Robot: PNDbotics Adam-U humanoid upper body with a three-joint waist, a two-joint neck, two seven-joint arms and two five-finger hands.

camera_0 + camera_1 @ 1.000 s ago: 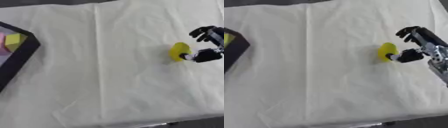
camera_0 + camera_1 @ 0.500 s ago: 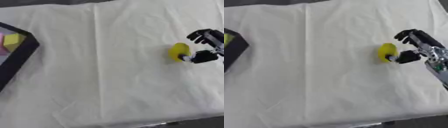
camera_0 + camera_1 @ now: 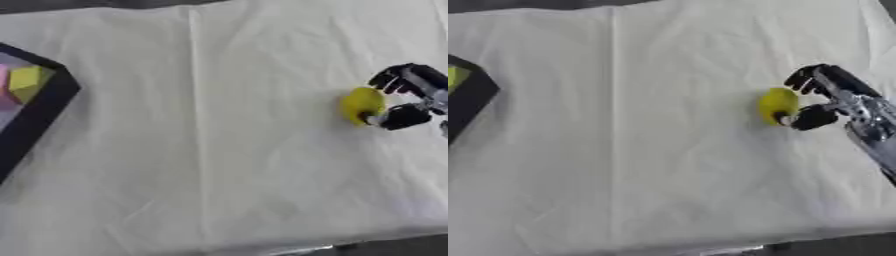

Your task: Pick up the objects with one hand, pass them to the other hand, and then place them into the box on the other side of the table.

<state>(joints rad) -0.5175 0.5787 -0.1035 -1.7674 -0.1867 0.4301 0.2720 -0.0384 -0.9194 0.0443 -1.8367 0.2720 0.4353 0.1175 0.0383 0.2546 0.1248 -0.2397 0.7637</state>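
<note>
Since the earlier frames the right hand (image 3: 409, 97) has come down a little, maybe a touch closer on the yellow object (image 3: 361, 104); the object sits in the same spot on the cloth. The box's slight shift in frame looks like a head tilt.

Left eye view: yellow object lies on the white cloth (image 3: 219, 150) at the right side, well apart from the box (image 3: 39, 112) at the left edge. Right hand comes in from the right edge, curled fingers above and behind the object, thumb tip touching its lower right side. Looks like closing a pinch; whether the fingers actually touch can't be told. Object not lifted. It is rounded, smooth, egg or lemon shaped, matte yellow, probably plastic or foam. Box has a black rigid rim, angled corner showing, with a yellow-green block (image 3: 26, 82) and something pink beside it inside. Cloth is soft, creased, with a fold line running top to bottom.

Right eye view: same pose, more of the silver and black forearm visible along the right edge. Thumb sits against the object, fingers arched over the far side, likely to trap it from two sides for a pickup. Only a black corner of the box shows at left. Left hand not visible in either view, so the handover step is still ahead.
</note>
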